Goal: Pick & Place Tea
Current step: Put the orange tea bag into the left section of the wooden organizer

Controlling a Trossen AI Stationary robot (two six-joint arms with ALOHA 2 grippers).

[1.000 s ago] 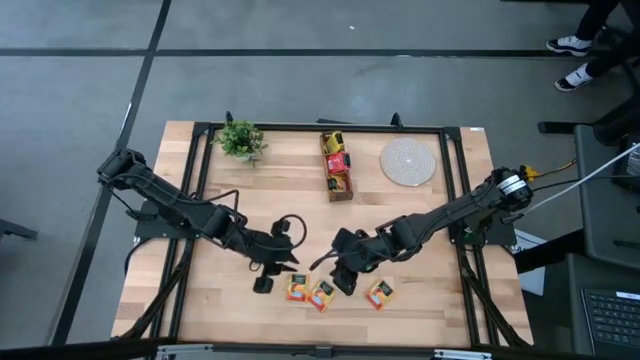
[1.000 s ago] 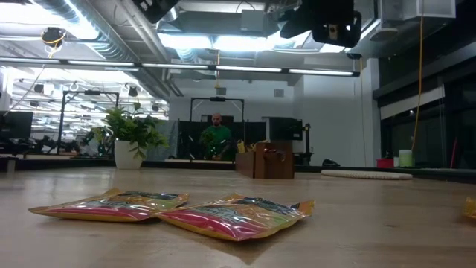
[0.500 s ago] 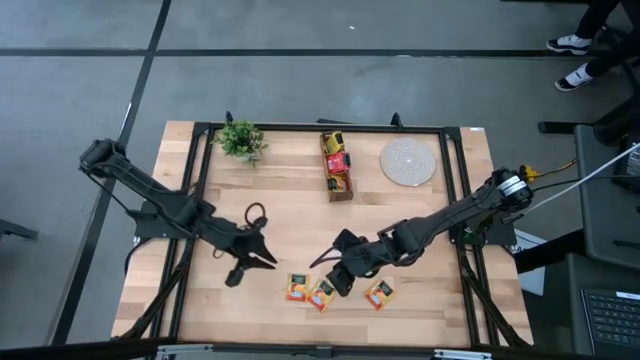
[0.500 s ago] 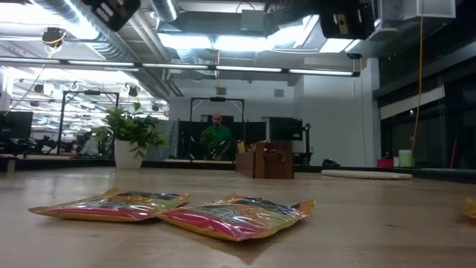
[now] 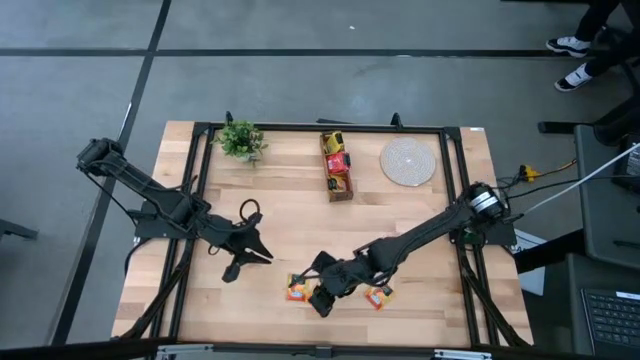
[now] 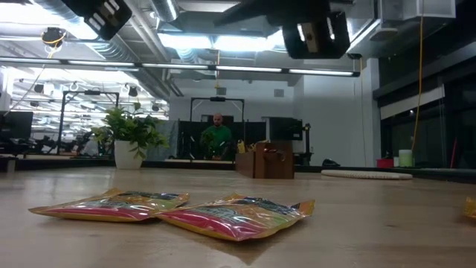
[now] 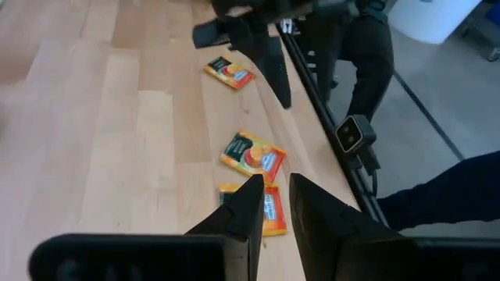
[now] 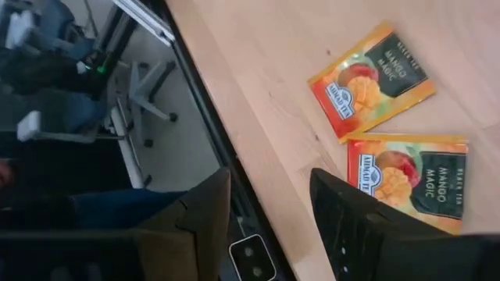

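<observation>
Glossy foil-like tea sachets (image 8: 370, 80) lie on a smooth, matt, pale wooden table (image 5: 290, 215).
</observation>
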